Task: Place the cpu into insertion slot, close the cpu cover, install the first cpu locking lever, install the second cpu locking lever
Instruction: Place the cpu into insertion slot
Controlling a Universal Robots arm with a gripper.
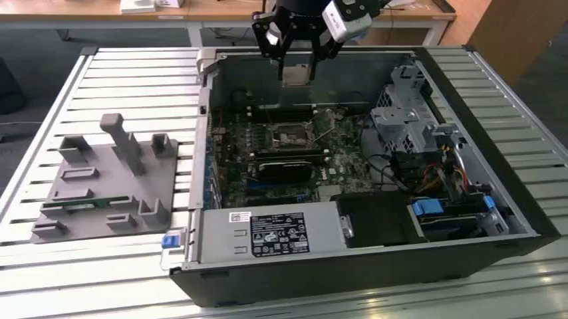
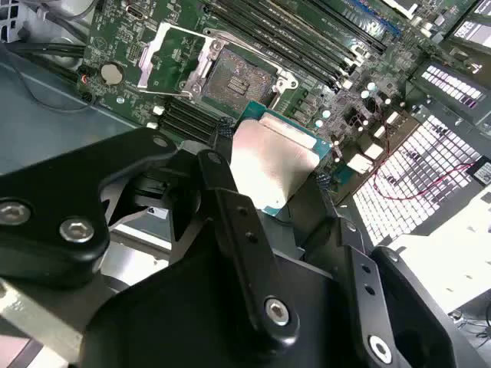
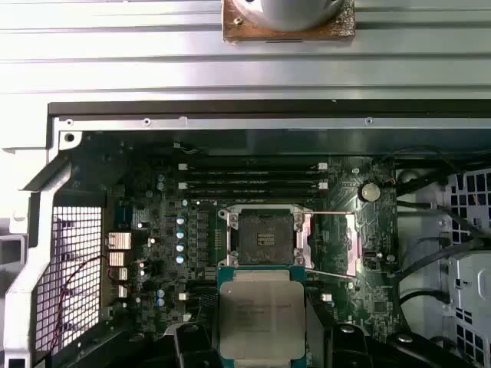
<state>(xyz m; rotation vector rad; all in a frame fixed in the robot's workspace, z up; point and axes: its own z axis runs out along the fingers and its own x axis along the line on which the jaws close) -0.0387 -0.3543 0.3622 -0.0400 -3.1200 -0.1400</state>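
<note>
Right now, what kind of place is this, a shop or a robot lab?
Most likely a robot lab or workshop. An open computer case sits on a slatted metal table, the gripper holds the cpu above its circuit board, and a grey parts holder lies beside the case.

Slatted table (image 1: 133,66), wooden desk (image 1: 80,10) behind
</note>
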